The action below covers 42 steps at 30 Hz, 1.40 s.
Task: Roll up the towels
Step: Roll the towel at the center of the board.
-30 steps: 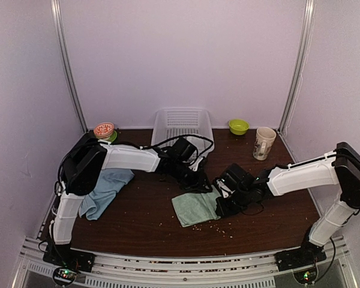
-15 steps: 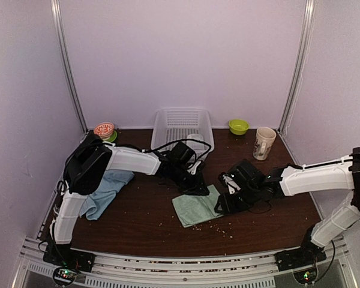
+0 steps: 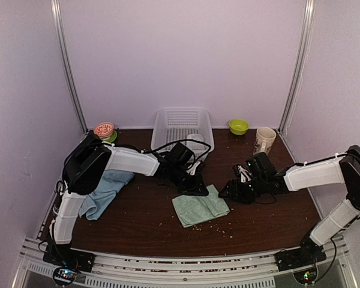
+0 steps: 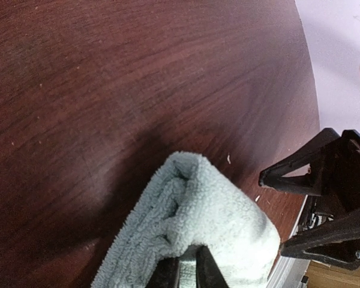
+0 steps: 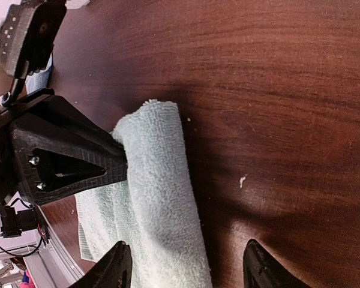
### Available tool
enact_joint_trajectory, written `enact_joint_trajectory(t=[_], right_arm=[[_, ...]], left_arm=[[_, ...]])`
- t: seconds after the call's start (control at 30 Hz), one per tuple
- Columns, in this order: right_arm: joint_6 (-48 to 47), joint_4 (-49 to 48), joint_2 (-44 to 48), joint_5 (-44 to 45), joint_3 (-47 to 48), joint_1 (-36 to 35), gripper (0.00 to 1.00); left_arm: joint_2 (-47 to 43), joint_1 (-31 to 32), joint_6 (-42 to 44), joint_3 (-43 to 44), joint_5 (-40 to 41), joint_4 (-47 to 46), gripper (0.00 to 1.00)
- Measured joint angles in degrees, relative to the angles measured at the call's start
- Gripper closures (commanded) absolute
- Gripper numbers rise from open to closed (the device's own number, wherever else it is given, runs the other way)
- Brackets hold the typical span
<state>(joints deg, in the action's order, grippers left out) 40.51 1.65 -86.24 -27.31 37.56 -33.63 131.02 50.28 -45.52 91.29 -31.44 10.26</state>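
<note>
A pale green towel lies on the dark table, its right edge folded over into a loose roll. My left gripper is shut on that rolled edge; in the left wrist view its fingertips pinch the cloth from below. My right gripper stands open just right of the towel. Its fingers straddle the near end of the roll without touching it. A light blue towel lies crumpled at the left, beside the left arm.
A white lattice basket stands at the back centre, behind the left gripper. A green bowl and a mug stand at the back right, an orange-topped dish at the back left. Crumbs dot the table.
My right gripper has opened, let go of the green towel and drawn back to the right. The left gripper has stayed pinched on the towel's rolled edge.
</note>
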Motion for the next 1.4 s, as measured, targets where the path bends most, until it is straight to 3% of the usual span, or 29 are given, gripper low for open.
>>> enact_joint_trajectory(t=[0.23, 0.47, 0.63, 0.9, 1.13, 1.4], right_arm=[[2.9, -7.8, -4.6, -6.7, -2.0, 1.5, 0.4], [6.0, -16.3, -7.3, -11.1, -4.6, 1.5, 0.6], [8.7, -20.5, -9.5, -13.9, -5.4, 1.5, 0.65], [11.9, -22.5, -11.4, -15.3, -5.6, 1.1, 0.98], [4.3, -8.3, -6.1, -8.2, -1.6, 0.2, 1.0], [-6.8, 16.1, -2.6, 11.2, 10.0, -5.6, 1.0]], left_arm=[[-0.5, 0.1, 0.6, -0.7, 0.5, -0.1, 0.9], [-0.7, 0.1, 1.1, -1.2, 0.9, 0.0, 0.9], [-1.0, 0.2, 1.1, -1.9, 0.9, -0.5, 0.91], [-1.1, 0.5, 1.3, -2.1, 1.1, -0.8, 0.9], [-3.3, 1.0, 2.6, -3.2, 1.7, 1.3, 0.73], [-10.7, 1.1, 3.9, -8.4, 4.0, 4.9, 0.72]])
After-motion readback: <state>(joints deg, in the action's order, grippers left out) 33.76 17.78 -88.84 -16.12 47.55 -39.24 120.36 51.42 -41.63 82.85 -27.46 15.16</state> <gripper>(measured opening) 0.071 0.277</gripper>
